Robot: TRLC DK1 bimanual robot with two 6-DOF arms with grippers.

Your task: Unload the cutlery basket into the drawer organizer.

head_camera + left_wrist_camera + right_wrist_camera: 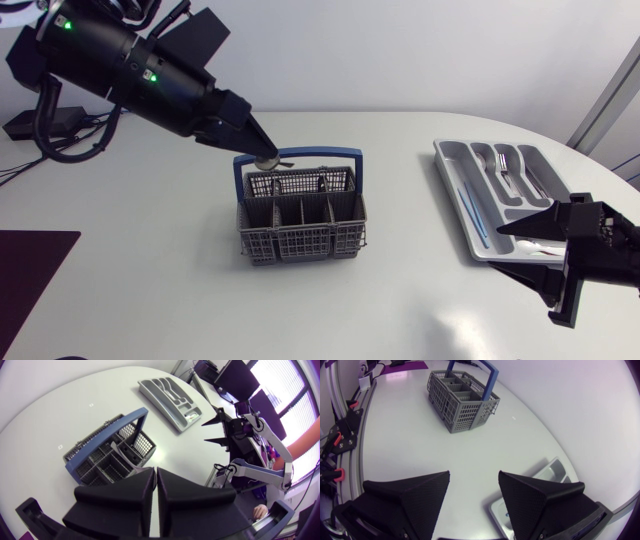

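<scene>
The white bench (pixel 150 290) carries a basket (pixel 300 228). Above its handle, the left tool (pixel 262 150) pinches a utensil (pixel 268 158), apparently lifting it out. The right tool (pixel 472 482) moves open over the tray (pixel 455 165).

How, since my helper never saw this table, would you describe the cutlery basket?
On the white table, look at the middle. The cutlery basket is the grey mesh box with a blue hoop handle; the drawer organizer is a flat, solid tray.

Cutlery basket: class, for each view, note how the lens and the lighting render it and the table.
Head view: cutlery basket straight-sided, with a soft shadow at its base on the table. Left wrist view: fisheye tilts it and bows the table's edge. Right wrist view: same bowing; shadows stay faint.
</scene>
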